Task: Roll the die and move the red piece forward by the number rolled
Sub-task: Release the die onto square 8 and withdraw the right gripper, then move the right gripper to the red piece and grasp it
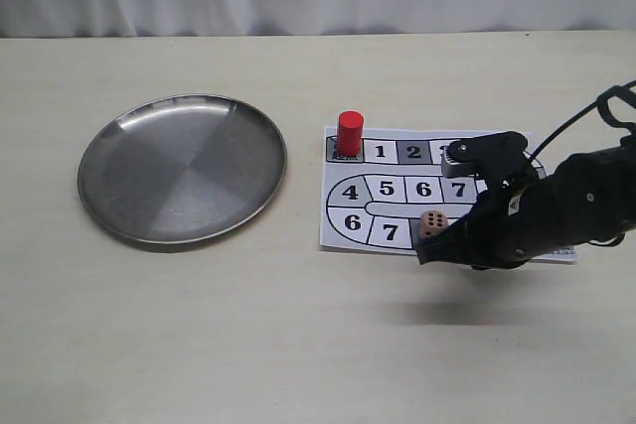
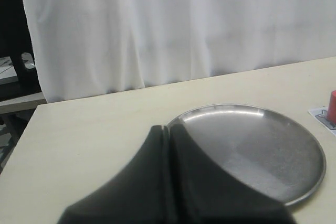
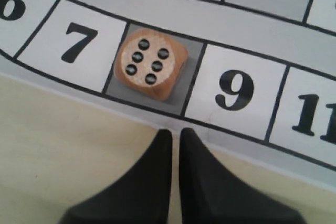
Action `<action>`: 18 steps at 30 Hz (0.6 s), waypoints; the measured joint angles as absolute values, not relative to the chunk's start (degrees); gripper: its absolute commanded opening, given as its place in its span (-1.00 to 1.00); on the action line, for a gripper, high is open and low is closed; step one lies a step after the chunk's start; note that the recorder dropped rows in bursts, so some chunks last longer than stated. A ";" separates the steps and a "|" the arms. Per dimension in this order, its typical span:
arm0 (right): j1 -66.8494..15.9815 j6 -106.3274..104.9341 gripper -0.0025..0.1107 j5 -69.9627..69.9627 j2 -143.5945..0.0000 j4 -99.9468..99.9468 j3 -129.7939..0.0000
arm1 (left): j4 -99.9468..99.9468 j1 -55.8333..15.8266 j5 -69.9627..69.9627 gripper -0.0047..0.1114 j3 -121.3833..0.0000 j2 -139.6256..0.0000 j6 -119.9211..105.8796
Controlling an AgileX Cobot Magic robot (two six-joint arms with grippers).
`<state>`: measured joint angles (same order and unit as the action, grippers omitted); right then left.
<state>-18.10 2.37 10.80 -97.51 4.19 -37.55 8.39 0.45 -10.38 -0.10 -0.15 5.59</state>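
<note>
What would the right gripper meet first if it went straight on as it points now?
Probably the die, just ahead on the board; how high the right gripper hangs is unclear.

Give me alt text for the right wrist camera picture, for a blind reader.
A small tan wooden die showing six black pips sits on the grey square between 7 and 9 of a printed game board. The black right gripper, shut, points at it.

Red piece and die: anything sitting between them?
Nothing stands there: only printed squares of the board separate the red piece and the die, per the exterior view.
</note>
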 measured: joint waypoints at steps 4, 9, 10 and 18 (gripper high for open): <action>-18.10 2.37 -0.88 16.39 -94.42 4.19 -40.17 | 8.39 0.45 -10.38 -0.92 -0.10 -0.15 5.59; -18.10 2.37 -0.88 17.89 -89.53 4.82 -45.64 | 8.39 0.45 -10.38 -0.92 -0.10 -0.15 5.59; -18.10 2.37 -0.87 17.98 -89.14 4.86 -46.62 | 8.39 0.45 -10.38 -0.92 -0.10 -0.15 5.59; -24.12 -1.29 -0.32 18.10 -92.32 4.85 -57.42 | 8.39 0.45 -10.38 -0.92 -0.10 -0.15 5.59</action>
<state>-24.12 -1.29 18.10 -92.32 4.85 -57.42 8.39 0.45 -10.38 -0.10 -0.15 5.59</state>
